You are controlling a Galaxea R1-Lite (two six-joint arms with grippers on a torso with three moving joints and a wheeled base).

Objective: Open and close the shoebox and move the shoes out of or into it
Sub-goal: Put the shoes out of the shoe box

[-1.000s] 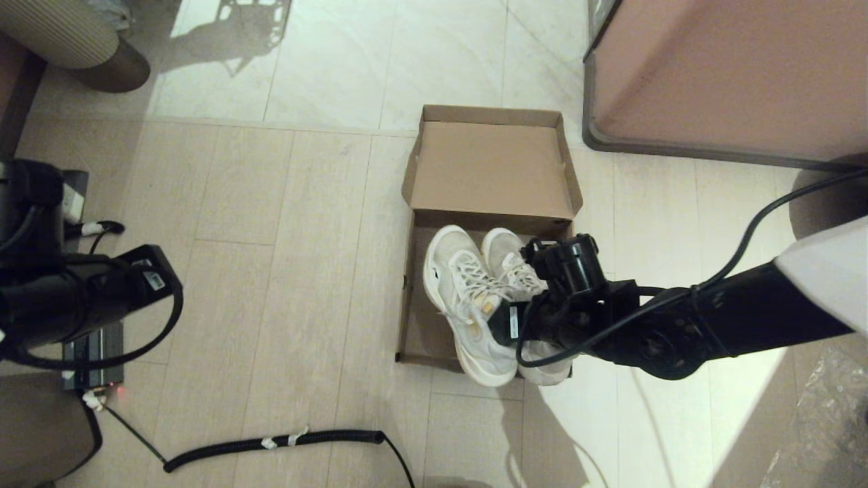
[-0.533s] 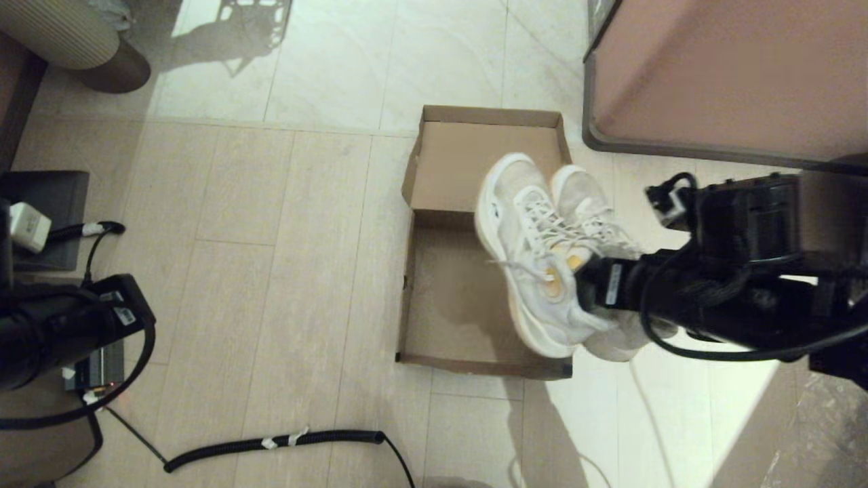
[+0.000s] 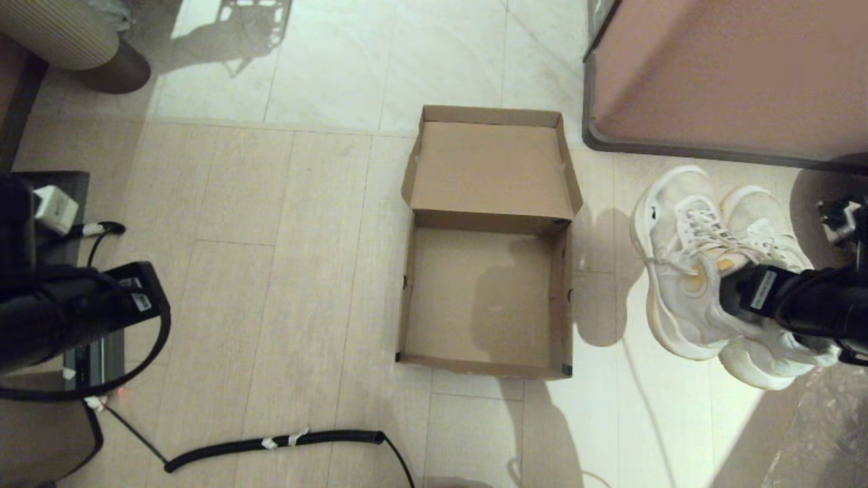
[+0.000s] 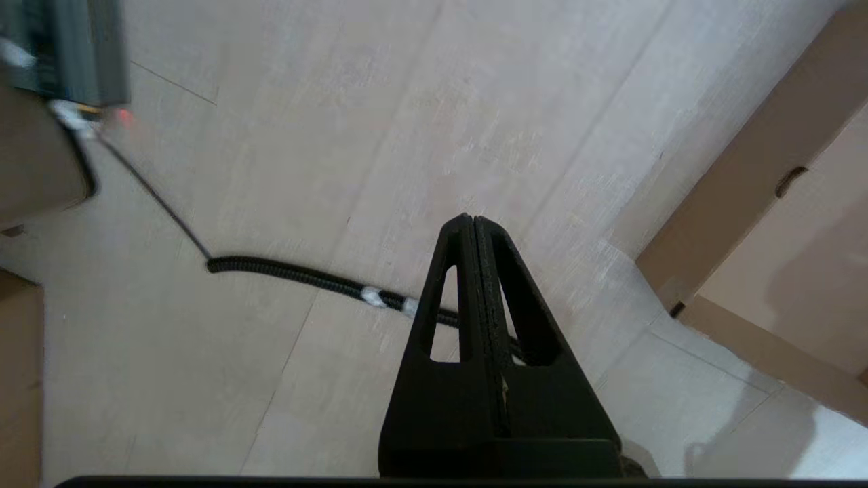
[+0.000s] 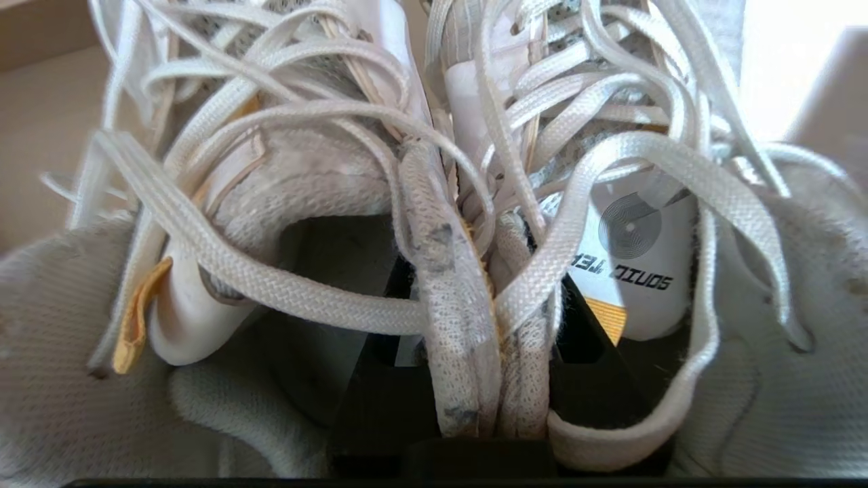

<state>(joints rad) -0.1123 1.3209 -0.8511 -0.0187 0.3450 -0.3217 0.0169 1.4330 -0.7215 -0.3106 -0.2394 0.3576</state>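
Note:
The shoebox [image 3: 407, 298] lies open on the floor in the head view. Its lid [image 3: 491, 169] is folded back and the inside is empty. One corner of it shows in the left wrist view [image 4: 759, 176]. The pair of white lace-up shoes [image 3: 685, 271] hangs to the right of the box, clear of it, toes pointing away from me. My right gripper [image 3: 731, 293] is shut on the two inner collars, pressed together [image 5: 485, 285], with one finger [image 5: 597, 366] inside each shoe [image 5: 298, 176]. My left gripper [image 4: 472, 224] is shut on nothing, high at the left above bare floor.
A pinkish-brown cabinet [image 3: 725, 74] with a dark base stands behind the shoes at the back right. A black coiled cable [image 3: 271, 444] lies on the floor near me, also under the left gripper [image 4: 305, 278]. A grey device [image 3: 88, 352] sits far left, crinkled plastic [image 3: 827, 420] lower right.
My right gripper has lifted the shoes out of the box and carried them to the right, past its right wall. The box now stands empty. The left arm shifted slightly.

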